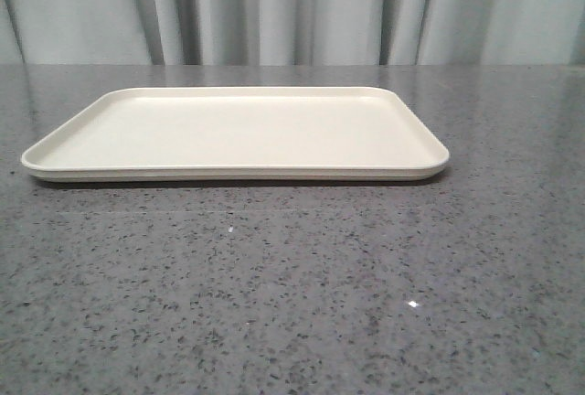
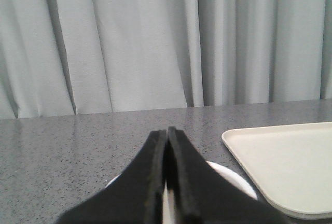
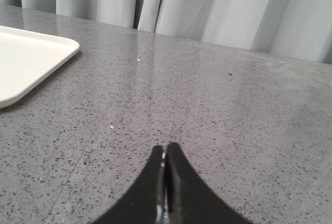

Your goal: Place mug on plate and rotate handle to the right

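Perhaps lab: curtain (image 1: 274, 11), speckled tabletop (image 1: 292, 304)

Bench (image 1: 292, 304): grey speckled stone-like surface, polished, seen in all three views. Small bright glints of overhead light are noted on the bench top in the front view. Behind the bench's far edge, a pale grey-white curtain (image 1: 274, 11) is hung in vertical folds, filling the whole backdrop. Darker shadowed pleats are seen between folds. Lighting is even and diffuse.

No legible text, no labels, no brand marks, no numbers, no signs anywhere, on any surface, in any of the three views
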`<act>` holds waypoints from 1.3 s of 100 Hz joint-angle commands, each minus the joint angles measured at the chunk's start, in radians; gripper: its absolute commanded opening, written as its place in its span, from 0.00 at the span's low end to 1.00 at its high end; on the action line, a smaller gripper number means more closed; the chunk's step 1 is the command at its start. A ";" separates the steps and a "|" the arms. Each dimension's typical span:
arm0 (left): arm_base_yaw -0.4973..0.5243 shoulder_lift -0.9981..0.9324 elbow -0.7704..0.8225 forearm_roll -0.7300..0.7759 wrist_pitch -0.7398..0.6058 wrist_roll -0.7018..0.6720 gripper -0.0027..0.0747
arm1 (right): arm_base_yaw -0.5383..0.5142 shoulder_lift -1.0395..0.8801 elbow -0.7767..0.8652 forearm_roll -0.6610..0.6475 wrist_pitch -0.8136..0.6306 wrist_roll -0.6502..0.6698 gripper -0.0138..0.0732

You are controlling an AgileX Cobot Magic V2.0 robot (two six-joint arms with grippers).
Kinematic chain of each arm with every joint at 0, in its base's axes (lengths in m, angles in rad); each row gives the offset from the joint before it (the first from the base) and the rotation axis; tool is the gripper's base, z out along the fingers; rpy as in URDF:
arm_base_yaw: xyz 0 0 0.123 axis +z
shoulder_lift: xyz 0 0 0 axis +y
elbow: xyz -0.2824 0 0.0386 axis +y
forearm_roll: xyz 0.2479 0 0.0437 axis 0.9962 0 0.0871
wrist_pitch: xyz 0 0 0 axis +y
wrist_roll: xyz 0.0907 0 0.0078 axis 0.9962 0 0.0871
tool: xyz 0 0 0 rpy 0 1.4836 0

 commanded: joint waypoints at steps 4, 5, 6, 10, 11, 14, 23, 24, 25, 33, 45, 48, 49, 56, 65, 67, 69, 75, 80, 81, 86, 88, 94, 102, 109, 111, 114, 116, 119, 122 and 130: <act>0.007 -0.030 0.011 -0.004 -0.075 0.001 0.01 | -0.006 -0.002 0.000 -0.005 -0.085 -0.002 0.03; 0.007 -0.030 0.011 -0.004 -0.075 0.001 0.01 | -0.006 -0.002 0.000 -0.005 -0.085 -0.002 0.03; 0.007 -0.030 0.011 -0.004 -0.075 0.001 0.01 | -0.006 -0.002 0.000 -0.005 -0.085 -0.002 0.03; 0.007 -0.030 0.011 -0.004 -0.075 0.001 0.01 | -0.006 -0.002 0.000 -0.005 -0.085 -0.002 0.03; 0.007 -0.030 0.011 -0.004 -0.075 0.001 0.01 | -0.006 -0.002 0.000 -0.005 -0.085 -0.002 0.03; 0.007 -0.030 0.011 -0.004 -0.075 0.001 0.01 | -0.006 -0.002 0.000 -0.005 -0.085 -0.002 0.03; 0.007 -0.030 0.011 -0.004 -0.075 0.001 0.01 | -0.006 -0.002 0.000 -0.005 -0.085 -0.002 0.03; 0.007 -0.030 0.011 -0.004 -0.075 0.001 0.01 | -0.006 -0.002 0.000 -0.005 -0.085 -0.002 0.03; 0.007 -0.030 0.011 -0.004 -0.075 0.001 0.01 | -0.006 -0.002 0.000 -0.005 -0.085 -0.002 0.03; 0.007 -0.030 0.011 -0.004 -0.075 0.001 0.01 | -0.006 -0.002 0.000 -0.005 -0.085 -0.002 0.03; 0.007 -0.030 0.011 -0.004 -0.075 0.001 0.01 | -0.006 -0.002 0.000 -0.005 -0.085 -0.002 0.03; 0.007 -0.030 0.011 -0.004 -0.075 0.001 0.01 | -0.006 -0.002 0.000 -0.005 -0.085 -0.002 0.03; 0.007 -0.030 0.011 -0.004 -0.075 0.001 0.01 | -0.006 -0.002 0.000 -0.005 -0.085 -0.002 0.03; 0.007 -0.030 0.011 -0.004 -0.075 0.001 0.01 | -0.006 -0.002 0.000 -0.005 -0.085 -0.002 0.03; 0.007 -0.030 0.011 -0.004 -0.075 0.001 0.01 | -0.006 -0.002 0.000 -0.005 -0.085 -0.002 0.03; 0.007 -0.030 0.011 -0.004 -0.075 0.001 0.01 | -0.006 -0.002 0.000 -0.005 -0.085 -0.002 0.03; 0.007 -0.030 0.011 -0.004 -0.075 0.001 0.01 | -0.006 -0.002 0.000 -0.005 -0.085 -0.002 0.03; 0.007 -0.030 0.011 -0.004 -0.075 0.001 0.01 | -0.006 -0.002 0.000 -0.005 -0.085 -0.002 0.03; 0.007 -0.030 0.011 -0.004 -0.075 0.001 0.01 | -0.006 -0.002 0.000 -0.005 -0.085 -0.002 0.03; 0.007 -0.030 0.011 -0.004 -0.075 0.001 0.01 | -0.006 -0.002 0.000 -0.005 -0.085 -0.002 0.03; 0.007 -0.030 0.011 -0.004 -0.075 0.001 0.01 | -0.006 -0.002 0.000 -0.005 -0.085 -0.002 0.03; 0.007 -0.030 0.011 -0.004 -0.075 0.001 0.01 | -0.006 -0.002 0.000 -0.005 -0.085 -0.002 0.03; 0.007 -0.030 0.011 -0.004 -0.075 0.001 0.01 | -0.006 -0.002 0.000 -0.005 -0.085 -0.002 0.03; 0.007 -0.030 0.011 -0.004 -0.075 0.001 0.01 | -0.006 -0.002 0.000 -0.005 -0.085 -0.002 0.03; 0.007 -0.030 0.011 -0.004 -0.077 0.001 0.01 | -0.006 -0.002 0.000 -0.005 -0.084 -0.002 0.03; 0.007 -0.030 0.011 -0.004 -0.082 0.001 0.01 | -0.006 -0.002 0.000 -0.005 -0.086 -0.002 0.03; 0.007 -0.030 0.011 -0.004 -0.087 0.001 0.01 | -0.006 -0.002 0.000 -0.005 -0.086 -0.002 0.03; 0.007 -0.030 0.011 -0.004 -0.089 0.001 0.01 | -0.006 -0.002 0.000 -0.005 -0.087 -0.002 0.03; 0.007 -0.030 0.011 -0.004 -0.097 0.001 0.01 | -0.006 -0.002 0.000 -0.005 -0.087 -0.002 0.03; 0.007 -0.030 0.011 -0.004 -0.107 0.001 0.01 | -0.006 -0.002 0.000 -0.005 -0.084 -0.002 0.03; 0.007 -0.030 0.011 -0.004 -0.139 0.001 0.01 | -0.006 -0.002 0.000 -0.005 -0.087 -0.002 0.03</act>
